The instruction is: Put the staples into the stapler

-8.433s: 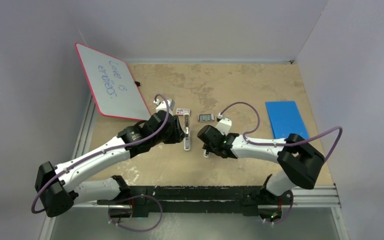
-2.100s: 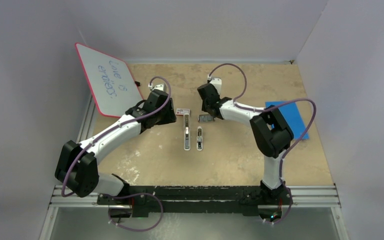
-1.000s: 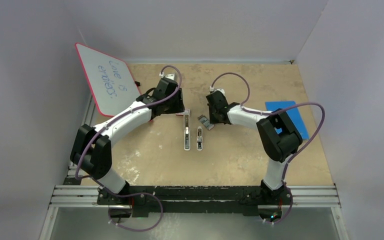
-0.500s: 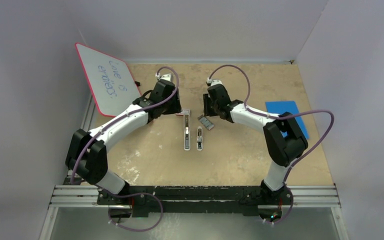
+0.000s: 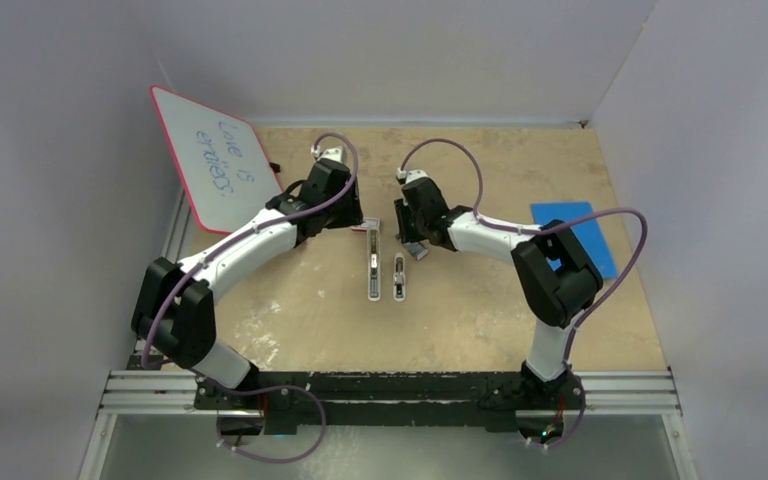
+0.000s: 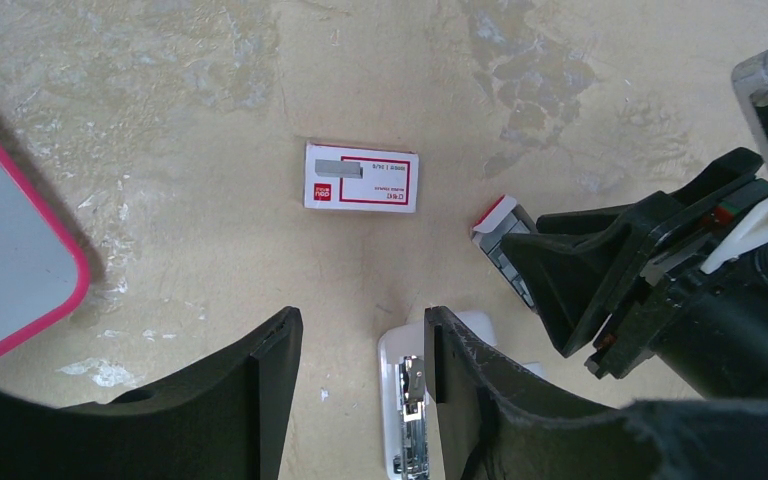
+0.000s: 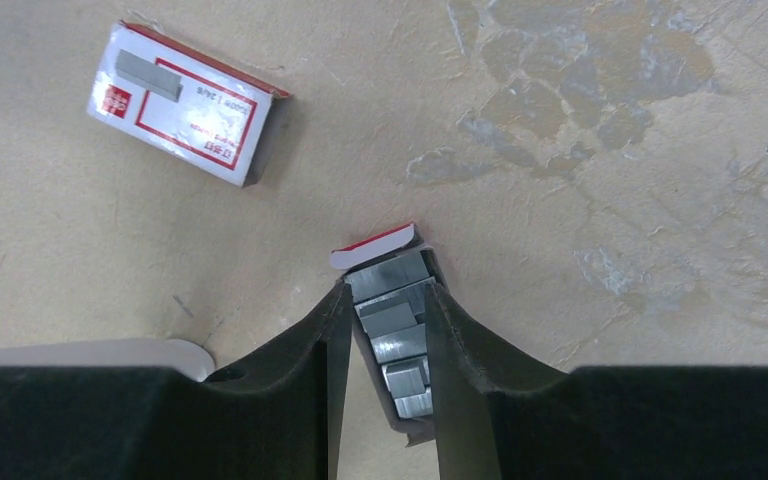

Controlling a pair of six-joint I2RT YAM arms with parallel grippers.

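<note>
Staples (image 7: 392,282) lie in a small open tray (image 7: 373,246), below the open fingers of the right gripper (image 7: 387,295), just far-right of the stapler (image 5: 373,270). The left gripper (image 6: 360,330) hangs over the stapler's far end, fingers apart, with the box (image 6: 361,178) just beyond.

On my feed the bench (image 5: 460,310) is sandy tan, mottled with grey-brown blotches. The whiteboard (image 5: 222,165) is white with a pink-red edge and blue handwriting; the sheet (image 5: 572,236) is plain bright blue. The little box (image 6: 361,178) is white with a red outline and a grey bar printed on it. The staples (image 7: 395,322) are dull steel grey, under a red-and-white flap (image 7: 372,247). The stapler (image 5: 373,272) is white with silver metal inside. Both pairs of jaws are matt black; the arms (image 5: 250,243) are white with black joints.
</note>
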